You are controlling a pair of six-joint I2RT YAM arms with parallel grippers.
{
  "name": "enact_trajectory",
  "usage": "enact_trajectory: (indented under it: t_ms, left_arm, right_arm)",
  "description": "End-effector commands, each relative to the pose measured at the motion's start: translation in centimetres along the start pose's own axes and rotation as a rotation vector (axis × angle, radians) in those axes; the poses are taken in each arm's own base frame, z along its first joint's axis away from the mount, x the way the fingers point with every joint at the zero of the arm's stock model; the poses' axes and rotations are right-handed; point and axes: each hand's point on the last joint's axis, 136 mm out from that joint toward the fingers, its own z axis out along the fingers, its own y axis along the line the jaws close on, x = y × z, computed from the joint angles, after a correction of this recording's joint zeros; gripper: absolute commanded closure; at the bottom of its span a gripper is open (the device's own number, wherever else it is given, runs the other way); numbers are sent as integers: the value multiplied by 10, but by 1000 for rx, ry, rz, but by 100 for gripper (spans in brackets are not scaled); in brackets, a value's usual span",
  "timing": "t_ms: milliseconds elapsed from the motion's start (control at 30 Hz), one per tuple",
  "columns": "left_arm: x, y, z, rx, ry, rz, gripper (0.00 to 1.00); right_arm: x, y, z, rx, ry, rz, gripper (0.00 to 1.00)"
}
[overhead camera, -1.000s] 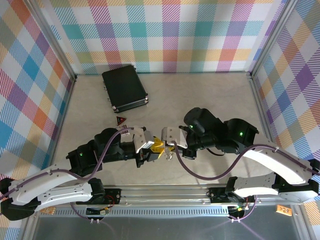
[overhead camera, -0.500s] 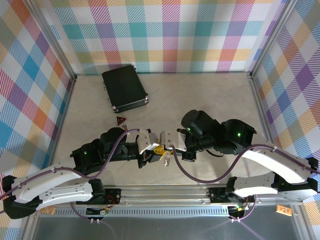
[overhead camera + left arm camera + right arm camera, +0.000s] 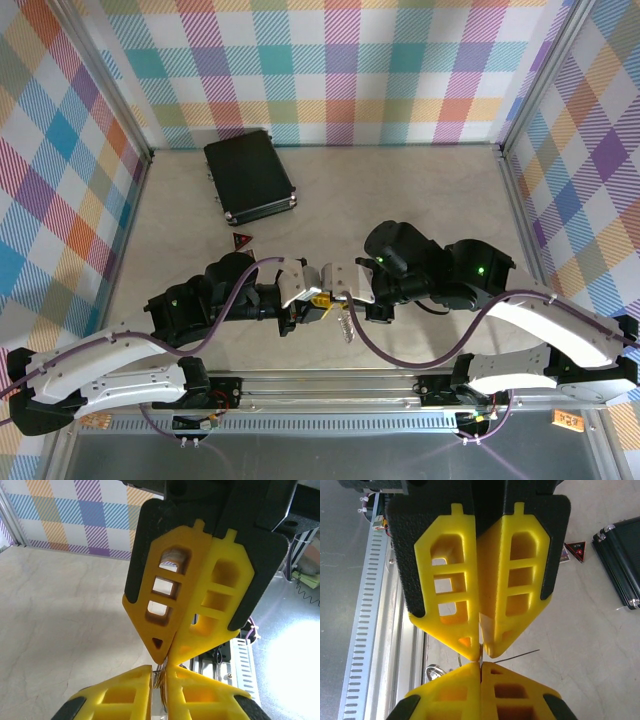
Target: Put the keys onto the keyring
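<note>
A black case (image 3: pixel 250 177) lay at the far left of the table (image 3: pixel 430 200). On its near side, apart from it, a small red triangle (image 3: pixel 241 241) lay flat.

The left gripper (image 3: pixel 318 302) pointed right at the near middle of the table. Its yellow fingers (image 3: pixel 125 695) were almost together, with only a thin slit between them. In the left wrist view a sliver of silver metal sat in that slit. It looked to be part of the keyring (image 3: pixel 346 326), whose silver body showed just on the near side of the meeting tips. How it lay in the grip could not be told. In the right wrist view a small ring (image 3: pixel 434 671) showed just left of the tips, beside the slotted rail (image 3: pixel 365 630).

The right gripper (image 3: pixel 331 296) pointed left, tip to tip with the left one. Its fingers (image 3: pixel 520 695) were pressed fully together on the same thin strip of metal. The key could not be made out among the fingers.
</note>
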Motion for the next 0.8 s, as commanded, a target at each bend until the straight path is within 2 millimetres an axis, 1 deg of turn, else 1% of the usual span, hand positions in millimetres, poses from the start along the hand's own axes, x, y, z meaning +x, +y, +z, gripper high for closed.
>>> enact_trajectory:
  t_ms: [0,100,167,367,600,767]
  left_arm:
    - [-10,1,-1,-13,-20,22,82]
    - [-11,-2,-8,-5,-34,14,80]
    - [-8,-4,-11,4,-25,-1,77]
    - [4,-12,-9,48,9,-54,76]
    - [2,-21,-12,101,-20,-83,76]
    - [1,-33,-13,168,-26,-99,75]
  right_arm:
    - [-11,9,-9,-24,-60,-30,100]
    - [-10,6,-11,-2,-63,-26,100]
    - [-11,5,-14,13,-76,-22,100]
    - [-11,2,-14,29,-81,-14,100]
    - [-11,-1,-14,43,-76,-5,100]
    - [-11,-5,-12,58,-62,-3,100]
